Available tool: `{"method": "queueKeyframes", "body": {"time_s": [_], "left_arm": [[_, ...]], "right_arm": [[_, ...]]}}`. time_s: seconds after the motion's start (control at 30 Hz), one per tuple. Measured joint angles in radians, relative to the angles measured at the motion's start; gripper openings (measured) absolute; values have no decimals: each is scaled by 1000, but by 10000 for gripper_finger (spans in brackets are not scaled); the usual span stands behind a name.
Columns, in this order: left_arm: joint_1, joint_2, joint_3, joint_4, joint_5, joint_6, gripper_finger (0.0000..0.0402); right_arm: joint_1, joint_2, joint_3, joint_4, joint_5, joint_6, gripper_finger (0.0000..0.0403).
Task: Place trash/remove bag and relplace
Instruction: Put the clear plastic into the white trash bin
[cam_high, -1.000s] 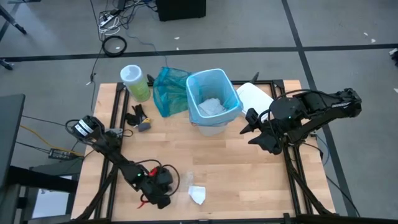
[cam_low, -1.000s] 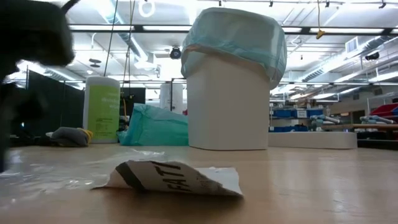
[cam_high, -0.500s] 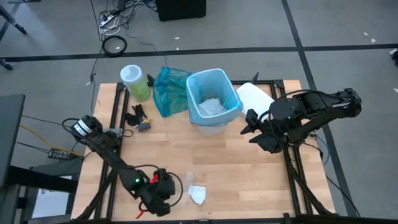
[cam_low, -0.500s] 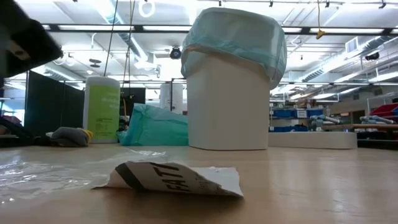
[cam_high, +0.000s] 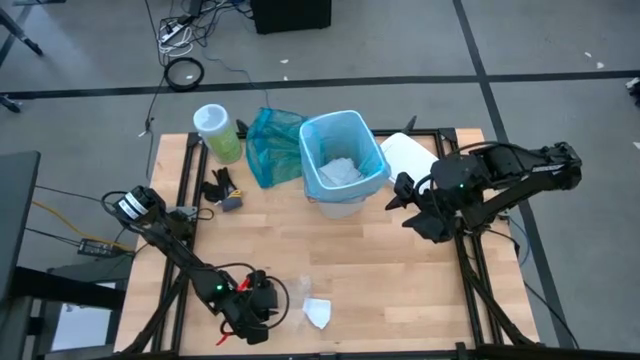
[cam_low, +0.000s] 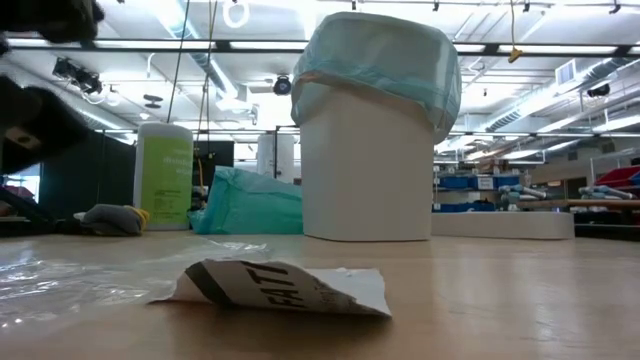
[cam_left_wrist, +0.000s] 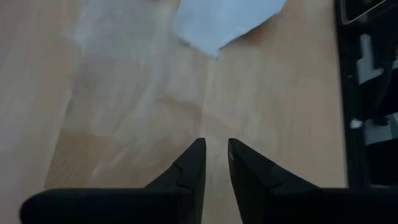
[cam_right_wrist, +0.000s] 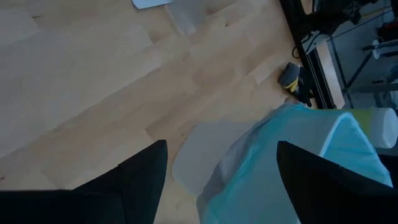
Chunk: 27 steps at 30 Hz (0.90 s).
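Observation:
A white bin (cam_high: 345, 198) stands at the table's far middle, lined with the light blue bag (cam_high: 338, 128), whose edge is folded over the rim (cam_low: 375, 70). Crumpled white trash (cam_high: 340, 172) lies inside. A printed white paper scrap (cam_high: 318, 314) and a clear plastic film (cam_low: 70, 275) lie flat near the front edge. My left gripper (cam_left_wrist: 214, 149) hovers just left of them, its fingers a little apart with bare wood between. My right gripper (cam_right_wrist: 221, 165) hangs wide open, raised, right of the bin.
A teal plastic bag (cam_high: 270, 145) and a white-lidded canister (cam_high: 215, 130) stand left of the bin. Small dark and yellow items (cam_high: 222, 188) lie near them. A flat white piece (cam_high: 408, 155) lies right of the bin. Bare wood stretches between the bin and the scraps.
My left gripper has come up off the table beside the clear film and rolled a little. The paper scrap and the film lie where they were.

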Motion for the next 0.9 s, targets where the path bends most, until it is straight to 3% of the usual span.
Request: {"method": "queueKeyframes", "body": {"time_s": [0.37, 0.73, 0.9], "left_arm": [[0, -1, -61, 47, -55, 25, 82], [1, 69, -94, 171, -35, 40, 78], [19, 98, -90, 179, 80, -2, 16]], "right_arm": [[-46, 0, 0, 0, -1, -1, 291], [-85, 0, 0, -3, -13, -1, 291], [-99, 0, 0, -3, -18, 1, 285]]}}
